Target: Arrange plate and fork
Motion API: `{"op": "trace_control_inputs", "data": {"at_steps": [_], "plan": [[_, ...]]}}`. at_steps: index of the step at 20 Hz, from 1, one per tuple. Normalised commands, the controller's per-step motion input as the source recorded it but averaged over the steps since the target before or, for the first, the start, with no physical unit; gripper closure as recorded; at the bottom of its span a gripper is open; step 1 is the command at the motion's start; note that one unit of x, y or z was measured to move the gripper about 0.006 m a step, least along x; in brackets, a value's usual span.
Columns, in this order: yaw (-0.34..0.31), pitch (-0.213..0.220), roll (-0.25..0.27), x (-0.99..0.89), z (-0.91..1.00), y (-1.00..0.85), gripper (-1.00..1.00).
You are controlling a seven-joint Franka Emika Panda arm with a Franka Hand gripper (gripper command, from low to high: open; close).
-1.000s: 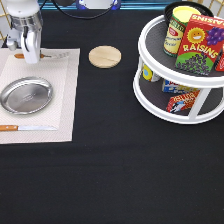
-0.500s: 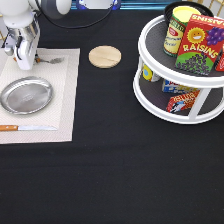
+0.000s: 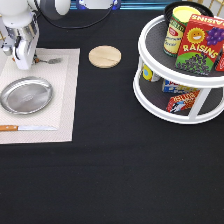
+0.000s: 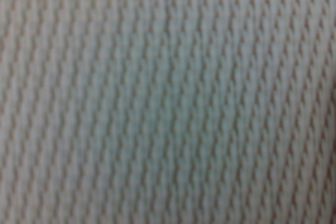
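The shiny silver plate (image 3: 26, 95) lies on the left part of a cream placemat (image 3: 65, 100). The fork (image 3: 50, 61) lies on the mat's far edge, above the plate in the exterior view; its metal tines and bits of its orange handle show, and the rest of its handle is hidden behind the hand. My gripper (image 3: 22, 64) stands low over the mat at the fork's handle end, just above the plate. The wrist view is filled with the placemat weave (image 4: 168, 112) from very close.
A knife (image 3: 27, 128) with a wooden handle lies on the mat below the plate. A round wooden coaster (image 3: 105, 56) sits on the black table right of the mat. A white two-tier turntable (image 3: 150, 100) with cans and boxes stands at the right.
My gripper has shifted a little to the exterior view's left and lower, and the fork's tines now show to its right. The plate and knife have not moved.
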Motion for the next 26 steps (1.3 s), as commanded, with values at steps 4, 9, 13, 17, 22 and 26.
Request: {"op": "trace_control_inputs", "data": {"at_steps": [4,9,13,17,22,26], "plan": [[0.0,-0.097,-0.006,-0.16,0.02,0.06,-1.0],[0.0,-0.053,0.0,-0.25,0.37,0.03,-1.0],[0.0,-0.025,0.0,-0.1,0.94,0.1,-1.0],[0.024,-0.028,0.005,-0.01,1.0,0.06,-1.0],[0.034,-0.024,0.005,-0.05,0.33,0.0,-1.0],[0.0,0.0,0.0,0.0,0.0,0.0,-1.0]]}}
